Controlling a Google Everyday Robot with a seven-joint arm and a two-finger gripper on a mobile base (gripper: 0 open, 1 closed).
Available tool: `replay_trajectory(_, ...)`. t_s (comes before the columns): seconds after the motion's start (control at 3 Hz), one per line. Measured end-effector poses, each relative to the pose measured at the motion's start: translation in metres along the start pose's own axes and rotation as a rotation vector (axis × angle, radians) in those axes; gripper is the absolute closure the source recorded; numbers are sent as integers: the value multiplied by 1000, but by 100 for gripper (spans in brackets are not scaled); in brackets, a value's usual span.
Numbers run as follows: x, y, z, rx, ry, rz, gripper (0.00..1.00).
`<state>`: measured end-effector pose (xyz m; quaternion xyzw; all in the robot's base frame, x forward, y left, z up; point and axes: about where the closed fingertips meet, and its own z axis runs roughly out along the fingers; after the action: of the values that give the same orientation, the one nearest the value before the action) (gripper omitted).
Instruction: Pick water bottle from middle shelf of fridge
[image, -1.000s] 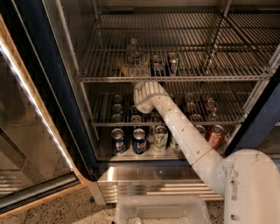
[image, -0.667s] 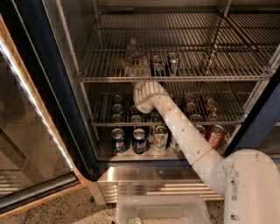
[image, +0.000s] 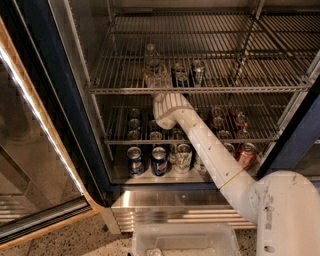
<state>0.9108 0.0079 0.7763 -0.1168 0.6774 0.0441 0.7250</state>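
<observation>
One water bottle (image: 152, 62) is standing on the middle shelf (image: 250, 89) of the fridge (image: 296, 142), two cans (image: 198, 71) sitting right of it. The gripper (image: 159, 83) is reaching at the bottle's base; grip can't be told.

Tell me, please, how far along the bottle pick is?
Done: the fridge stands open and the arm reaches inside. In hand: the tool is past the front rail of the shelf, its fingers around the water bottle. Left: the bottle stands on the shelf, not yet lifted out.

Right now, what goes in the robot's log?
hand: past middle shelf front rail, fingers around water bottle | bottle: upright, left of cans | fridge: door open
</observation>
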Motion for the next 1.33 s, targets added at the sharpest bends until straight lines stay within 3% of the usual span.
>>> replay_trajectory(0.33, -1, -1, -1, 4, -2, 0, 100)
replay_trajectory(1.33, -11, -2, -21, 18, -40, 15, 100)
